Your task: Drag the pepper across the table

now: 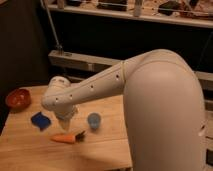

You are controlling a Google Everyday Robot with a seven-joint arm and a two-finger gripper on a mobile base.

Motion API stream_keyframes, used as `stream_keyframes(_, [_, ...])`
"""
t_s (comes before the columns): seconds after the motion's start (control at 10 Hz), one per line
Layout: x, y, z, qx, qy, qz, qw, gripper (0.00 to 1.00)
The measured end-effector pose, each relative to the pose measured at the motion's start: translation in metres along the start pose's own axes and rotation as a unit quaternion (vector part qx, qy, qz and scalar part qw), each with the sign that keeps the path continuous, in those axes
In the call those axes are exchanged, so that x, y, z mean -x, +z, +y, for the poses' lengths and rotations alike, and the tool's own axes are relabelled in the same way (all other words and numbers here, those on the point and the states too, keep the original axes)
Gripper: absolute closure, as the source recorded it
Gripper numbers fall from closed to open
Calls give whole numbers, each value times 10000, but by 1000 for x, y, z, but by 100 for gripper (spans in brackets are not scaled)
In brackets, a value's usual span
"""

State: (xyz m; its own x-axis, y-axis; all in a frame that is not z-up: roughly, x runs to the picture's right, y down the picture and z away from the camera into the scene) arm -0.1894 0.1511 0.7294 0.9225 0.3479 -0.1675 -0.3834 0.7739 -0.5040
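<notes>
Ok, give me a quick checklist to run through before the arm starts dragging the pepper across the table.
1. Pepper lying flat on the table, in full view: ok.
2. Gripper lined up over the pepper: ok.
3. Gripper in contact with the pepper: not yet.
4. Blue cup away from the pepper's stem end: not ok, it stands close.
5. Blue wavy piece and red bowl apart from the pepper: ok.

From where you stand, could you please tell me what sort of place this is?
Probably a robotics lab or test area: toy pepper, bowl and cup on a wooden table, metal railing behind; the gripper hangs above the pepper.
</notes>
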Motion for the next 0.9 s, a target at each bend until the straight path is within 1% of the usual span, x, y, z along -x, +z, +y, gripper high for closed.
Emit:
stream_keyframes(0.5, [0,1,1,-3,-23,-2,10000,35])
stream_keyframes(0.6, [1,6,6,-3,-171,-29,9998,35])
stream_keyframes(0.7, [4,15,24,55,-495,-46,9987,35])
stream_keyframes(0.8, [6,20,33,76,-657,-40,9978,35])
stream_keyframes(0.9, [7,28,48,125,-918,-24,9957,35])
